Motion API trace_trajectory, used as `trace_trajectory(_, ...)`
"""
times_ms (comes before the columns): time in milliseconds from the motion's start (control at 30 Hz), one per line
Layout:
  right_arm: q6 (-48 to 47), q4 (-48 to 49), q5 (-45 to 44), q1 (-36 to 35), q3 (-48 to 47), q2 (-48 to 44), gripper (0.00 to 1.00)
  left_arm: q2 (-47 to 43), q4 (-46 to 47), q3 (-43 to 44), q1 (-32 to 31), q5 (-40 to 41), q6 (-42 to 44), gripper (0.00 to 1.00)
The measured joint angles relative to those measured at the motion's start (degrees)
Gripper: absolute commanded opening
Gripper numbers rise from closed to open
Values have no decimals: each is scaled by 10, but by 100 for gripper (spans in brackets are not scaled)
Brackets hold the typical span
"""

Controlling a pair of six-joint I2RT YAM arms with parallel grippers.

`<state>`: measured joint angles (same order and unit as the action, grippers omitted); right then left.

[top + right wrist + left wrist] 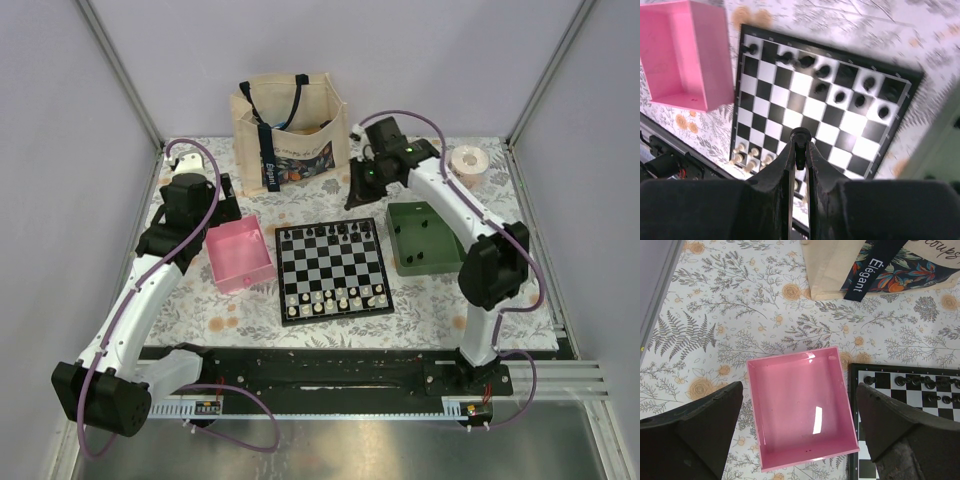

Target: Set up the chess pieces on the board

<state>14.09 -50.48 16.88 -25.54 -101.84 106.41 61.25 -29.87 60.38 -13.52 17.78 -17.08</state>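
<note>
The chequered board (332, 270) lies mid-table, with black chess pieces (335, 233) on its two far rows and white pieces (335, 298) on the near rows. My right gripper (360, 185) hovers beyond the board's far edge. In the right wrist view it (800, 146) is shut on one black chess piece (800, 135), held above the board (790, 107), where several black pieces (840, 96) stand. My left gripper (222, 205) is open and empty over the pink tray (800, 365). The board's corner (852, 375) and black pieces (917, 382) show at the right of the left wrist view.
The pink tray (240, 253) sits left of the board and holds nothing. A green tray (420, 238) sits to the right. A cloth tote bag (290, 130) stands at the back and a tape roll (467, 162) at the back right. A metal rail runs along the near edge.
</note>
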Motion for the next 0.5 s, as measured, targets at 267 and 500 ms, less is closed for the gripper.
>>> trace_trajectory(267, -33, -42, -60, -114, -178, 135, 6, 0, 0, 0, 0, 0, 0, 99)
trace_trajectory(500, -47, -87, -106, -155, -294, 230, 6, 0, 0, 0, 0, 0, 0, 99)
